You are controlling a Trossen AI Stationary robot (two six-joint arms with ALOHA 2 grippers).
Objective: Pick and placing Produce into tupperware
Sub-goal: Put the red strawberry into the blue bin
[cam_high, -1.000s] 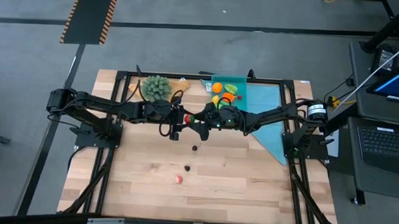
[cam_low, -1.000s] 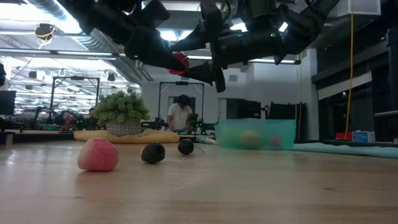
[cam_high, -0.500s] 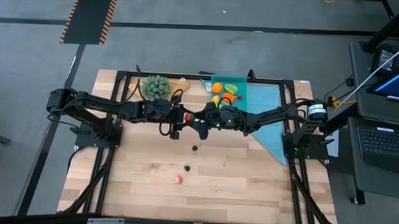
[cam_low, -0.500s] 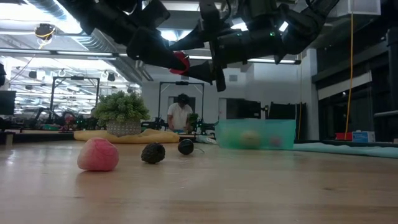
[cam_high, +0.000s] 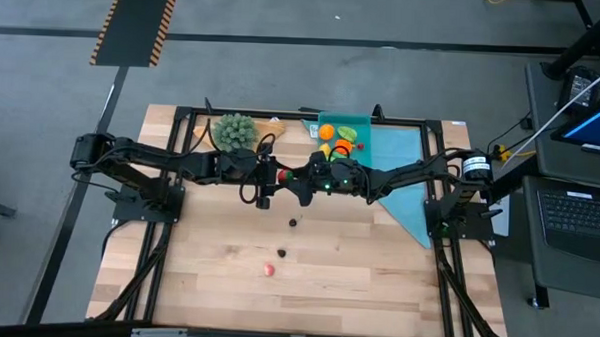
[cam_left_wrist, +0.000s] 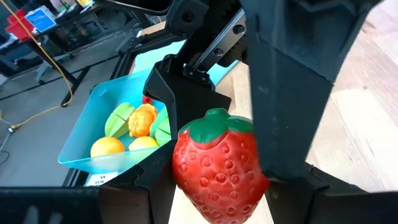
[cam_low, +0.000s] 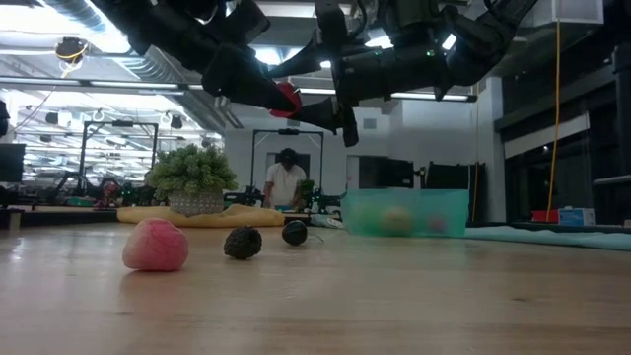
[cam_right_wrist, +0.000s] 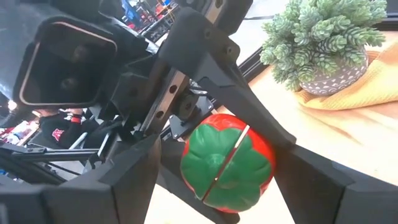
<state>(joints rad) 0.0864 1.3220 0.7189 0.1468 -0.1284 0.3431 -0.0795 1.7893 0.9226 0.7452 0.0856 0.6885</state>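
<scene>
A red toy strawberry (cam_high: 282,175) with a green leaf top is held high over the table's middle, where both grippers meet. My left gripper (cam_high: 277,176) is shut on it (cam_left_wrist: 217,168). My right gripper (cam_high: 293,176) faces it from the right, open, with one finger on either side of the strawberry (cam_right_wrist: 227,163). The teal tupperware (cam_high: 367,124) stands at the far edge on the blue cloth and holds several orange, yellow and green pieces. A red piece (cam_high: 268,269) and two dark pieces (cam_high: 281,253) (cam_high: 293,223) lie on the wood. My left gripper pinches the strawberry's red body (cam_low: 287,99) between its two fingers, coming level from the table's left. The fruit is lifted clear, with its leaf top (cam_right_wrist: 217,155) turned toward the right gripper. My right gripper's fingers (cam_right_wrist: 140,171) flank the fruit; whether they touch it, I cannot tell.
A bushy green plant (cam_high: 234,131) on a tan cloth stands at the far edge, left of the tupperware. The light-blue cloth (cam_high: 405,182) covers the far right part of the table. A black frame rail (cam_high: 282,115) runs around the table. A person (cam_low: 286,182) stands far behind.
My right gripper has turned a little, still open around the strawberry. The left gripper and the fruit have kept their place.
</scene>
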